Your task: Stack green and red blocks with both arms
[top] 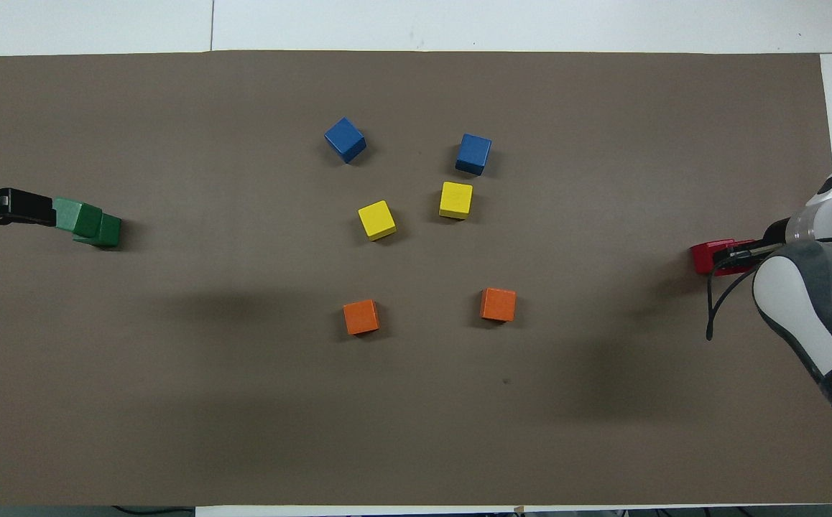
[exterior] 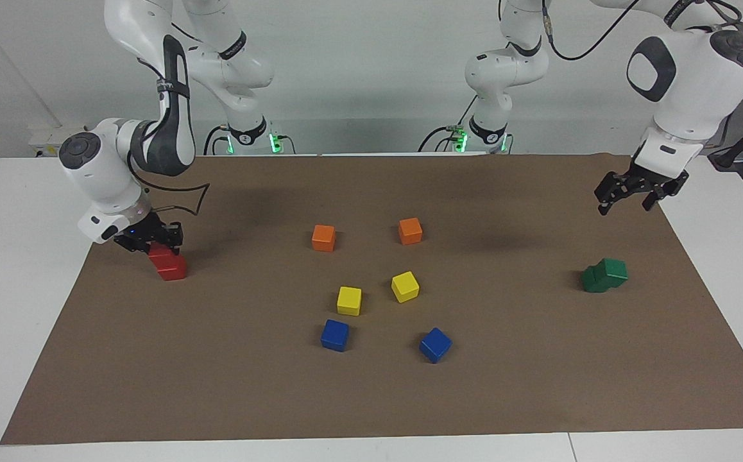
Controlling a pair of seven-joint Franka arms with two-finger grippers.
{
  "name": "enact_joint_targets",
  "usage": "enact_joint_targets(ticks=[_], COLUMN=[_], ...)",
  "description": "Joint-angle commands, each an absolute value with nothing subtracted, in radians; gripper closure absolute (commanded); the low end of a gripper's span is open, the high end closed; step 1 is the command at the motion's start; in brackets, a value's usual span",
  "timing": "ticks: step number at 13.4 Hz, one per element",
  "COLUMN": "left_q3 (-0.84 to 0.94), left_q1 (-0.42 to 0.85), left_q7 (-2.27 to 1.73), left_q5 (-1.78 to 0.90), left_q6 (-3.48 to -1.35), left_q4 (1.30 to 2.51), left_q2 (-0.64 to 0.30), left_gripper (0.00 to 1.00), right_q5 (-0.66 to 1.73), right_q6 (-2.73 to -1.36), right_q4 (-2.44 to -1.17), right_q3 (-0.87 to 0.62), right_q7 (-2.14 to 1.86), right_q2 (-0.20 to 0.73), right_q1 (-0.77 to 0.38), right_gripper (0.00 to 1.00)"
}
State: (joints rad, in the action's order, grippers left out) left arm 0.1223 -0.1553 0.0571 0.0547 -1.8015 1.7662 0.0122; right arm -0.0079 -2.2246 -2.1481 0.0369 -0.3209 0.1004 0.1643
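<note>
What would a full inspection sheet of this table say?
Surface: brown paper mat on a white table.
Job's things: two dark green cubes, stacked askew, at the left arm's end; two bright red cubes, stacked with an offset, at the right arm's end.
Clutter: two orange cubes, two yellow cubes and two blue cubes mid-mat, all apart.
Grippers: left pincer open, raised over the mat, holding nothing; right pincer shut on the upper red cube.
Cables: black cable loop hanging by the right pincer.
Surroundings: plain white wall; two more white robot arms behind the table.
</note>
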Motion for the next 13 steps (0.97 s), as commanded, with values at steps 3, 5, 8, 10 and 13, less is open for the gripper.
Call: enact_joint_targets(ticks=[3, 5, 8, 10, 13], left_q3=[0.130, 0.129, 0.130, 0.115, 0.032], left_q1=[-0.137, -0.137, -0.135, -0.094, -0.008], left_q7=[0.041, 0.038, 0.038, 0.034, 0.028], left_q5=[0.043, 0.002, -0.003, -0.003, -0.003], left_q6=[-1.671, -1.649, -1.634, -1.605, -1.568], left_q4=[1.747, 1.733, 1.730, 1.704, 1.698], left_q2=[0.048, 0.049, 0.048, 0.041, 0.041], left_gripper=[0.00, 0.00, 0.00, 0.00, 0.00], right_q5=[-0.018, -0.018, -0.018, -0.018, -0.018], right_q6=[-2.249, -2.249, -2.249, -2.247, -2.227], right_q4=[-2.163, -2.163, -2.161, -2.158, -2.148], right_q3=[0.028, 0.028, 0.028, 0.028, 0.028], right_q7=[-0.351, -0.350, -0.344, -0.347, -0.342], right_q2=[0.094, 0.094, 0.095, 0.097, 0.095], right_q1=[0.184, 0.184, 0.186, 0.186, 0.187], right_gripper=[1.00, 1.00, 0.00, 0.00, 0.00])
